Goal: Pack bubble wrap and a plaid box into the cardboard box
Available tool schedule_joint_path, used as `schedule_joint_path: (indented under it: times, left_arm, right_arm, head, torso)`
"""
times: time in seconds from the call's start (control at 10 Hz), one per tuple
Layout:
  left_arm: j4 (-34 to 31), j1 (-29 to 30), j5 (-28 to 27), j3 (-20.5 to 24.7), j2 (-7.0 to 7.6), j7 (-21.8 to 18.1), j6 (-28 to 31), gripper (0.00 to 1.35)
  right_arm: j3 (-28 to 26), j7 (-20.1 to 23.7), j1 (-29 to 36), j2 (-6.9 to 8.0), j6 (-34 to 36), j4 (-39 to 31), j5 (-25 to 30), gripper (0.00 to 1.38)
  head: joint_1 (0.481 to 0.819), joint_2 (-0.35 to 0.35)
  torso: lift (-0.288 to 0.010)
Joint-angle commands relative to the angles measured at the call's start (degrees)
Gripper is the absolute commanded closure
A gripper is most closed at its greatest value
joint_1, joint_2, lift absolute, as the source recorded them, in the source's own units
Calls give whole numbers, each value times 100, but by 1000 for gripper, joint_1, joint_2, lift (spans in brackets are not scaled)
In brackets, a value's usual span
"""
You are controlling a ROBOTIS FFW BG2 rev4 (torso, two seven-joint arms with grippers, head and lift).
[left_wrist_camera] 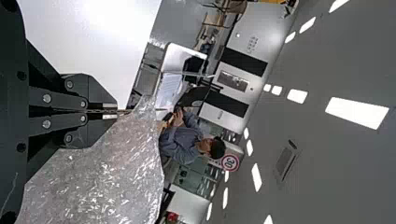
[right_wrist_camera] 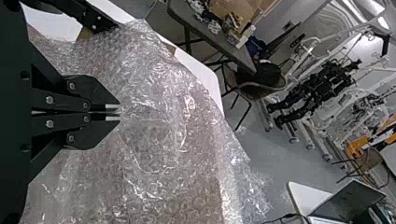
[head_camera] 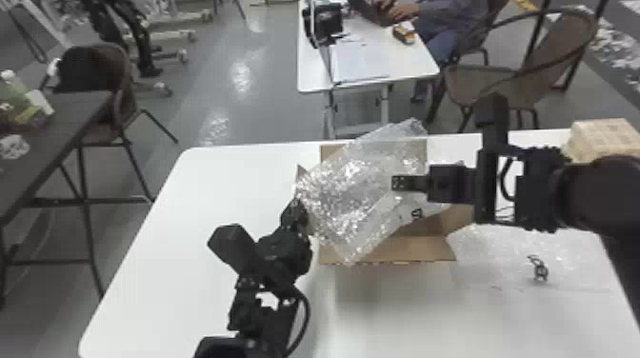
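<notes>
Bubble wrap (head_camera: 350, 190) hangs from the left gripper (head_camera: 297, 215), over the cardboard box (head_camera: 405, 249).

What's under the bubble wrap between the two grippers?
The cardboard box: its near flap and part of its far flap show past the bubble wrap. The wrap covers most of the opening, so I can't tell what's inside.

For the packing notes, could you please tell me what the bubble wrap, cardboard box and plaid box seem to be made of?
Bubble wrap: clear, shiny plastic film, judging by its round bubbles and bright glints.
Cardboard box: matt brown card, going by its plain, flat flaps.
Plaid box: perhaps printed card or paper, pale tan with faint checks; uncertain.
</notes>
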Motion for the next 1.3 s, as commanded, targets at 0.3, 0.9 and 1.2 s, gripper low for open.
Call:
schedule_joint_path:
  times: [0.3,0.9,1.2]
  left_arm:
    - [0,-7,7,-12,1,1,41,1185]
    - [0,-51,59,-74,36,1,93,1185]
    - [0,-34,103,-65,62,1,49,1185]
  right_arm:
    - [-209,-72,10,104,363,236,235,1251]
    - [-192,87,-60,-28,601,789,525,1164]
    - [-218,368,81,-28,161,280,279,539]
  head:
    - [695,170]
    - [695,124]
    - [695,149]
  torso:
    - [-95]
    - [-95]
    - [-95]
